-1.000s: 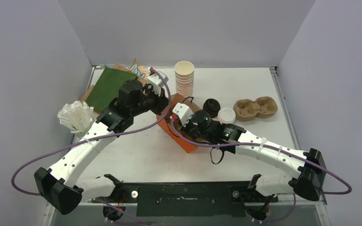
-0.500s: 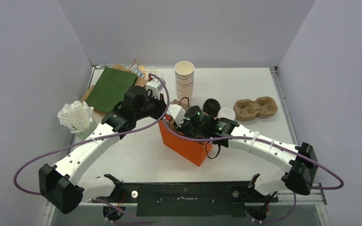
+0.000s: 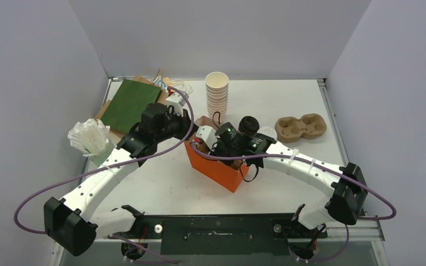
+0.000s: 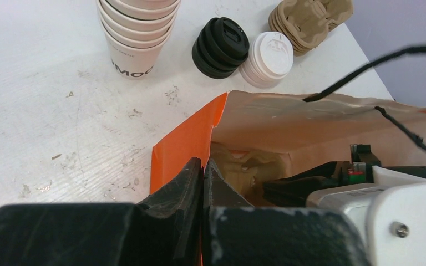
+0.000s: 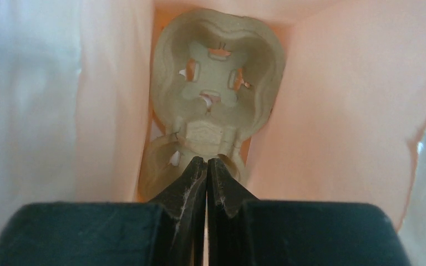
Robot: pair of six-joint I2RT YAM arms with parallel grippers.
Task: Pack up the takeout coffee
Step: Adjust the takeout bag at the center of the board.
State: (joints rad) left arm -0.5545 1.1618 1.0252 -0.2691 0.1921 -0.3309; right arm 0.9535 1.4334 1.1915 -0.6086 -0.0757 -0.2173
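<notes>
Both hands are clenching: left hand (image 4: 202, 166) pinching the rim of the orange paper bag (image 4: 186, 138), right hand (image 5: 206, 163) apparently gripping the pulp cup carrier (image 5: 208, 133), best seated flat on the bottom.

The bag (image 3: 213, 166) is of paper, bright orange and smooth outside, plain brown and matt inside, with soft creases. The carrier (image 5: 216, 94) in it is of pressed paper pulp, pale, matt and rough. The same pulp makes the stack of carriers (image 3: 300, 127) near the right edge of the table (image 4: 50, 127). The table is white, dull, with scratches and grey scuffs. The cups (image 4: 138, 27) are of matt paper. The black lids (image 4: 220, 47) and white lids (image 4: 267, 51) are of smooth plastic with a slight shine.
</notes>
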